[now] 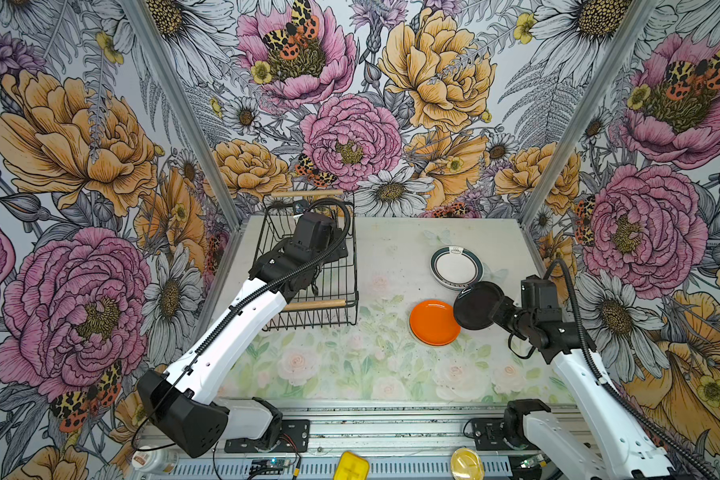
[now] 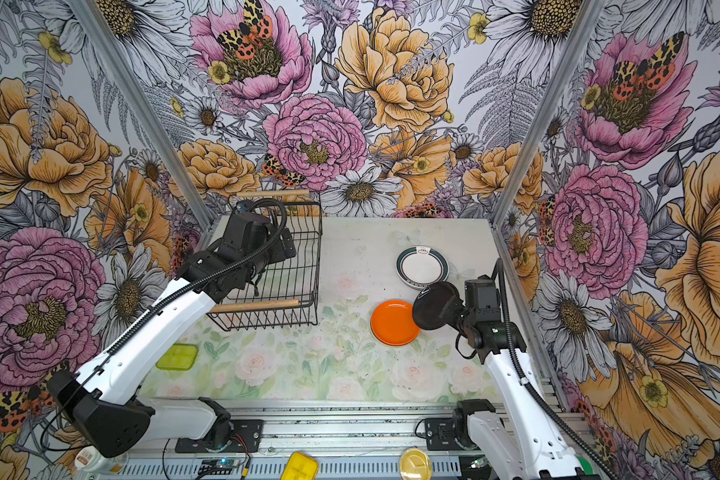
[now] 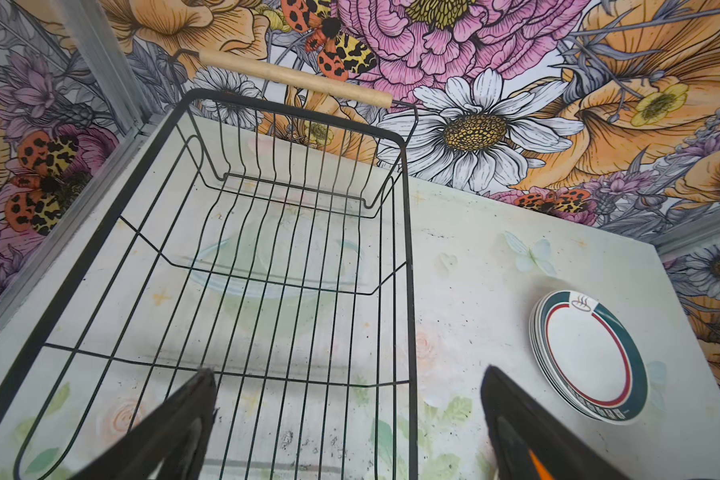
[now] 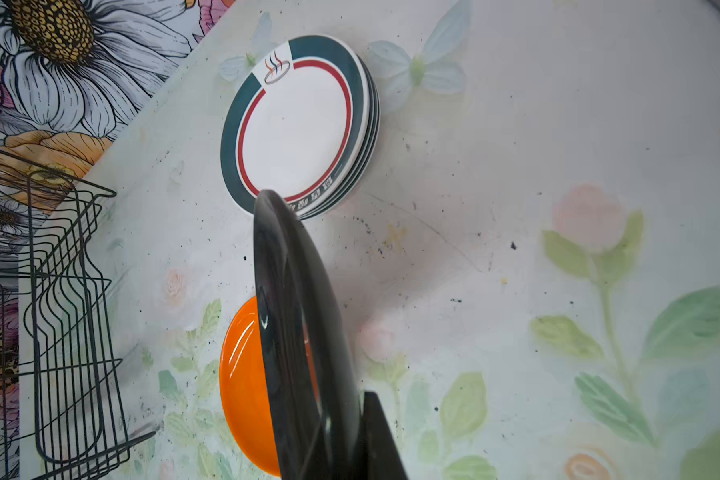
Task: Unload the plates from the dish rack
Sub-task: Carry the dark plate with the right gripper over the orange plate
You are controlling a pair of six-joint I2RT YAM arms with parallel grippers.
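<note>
Pincers | my right pincer (image 1: pixel 495 311) clamped on black plate (image 1: pixel 476 305), tilted partly over orange plate (image 1: pixel 433 322) | my left pincer (image 3: pixel 348 372) spread wide, empty, above dish rack (image 3: pixel 408 249) | progress: no plates visible in rack; I judge only this set-down is left | count on table (image 1: pixel 350 365): one orange plate, one teal-rimmed stack (image 1: pixel 456 268), layers uncertain.

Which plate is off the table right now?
The black plate: the right end effector holds it by its rim, tilted, in the air. The orange plate and the teal-rimmed stack lie flat on the table.
</note>
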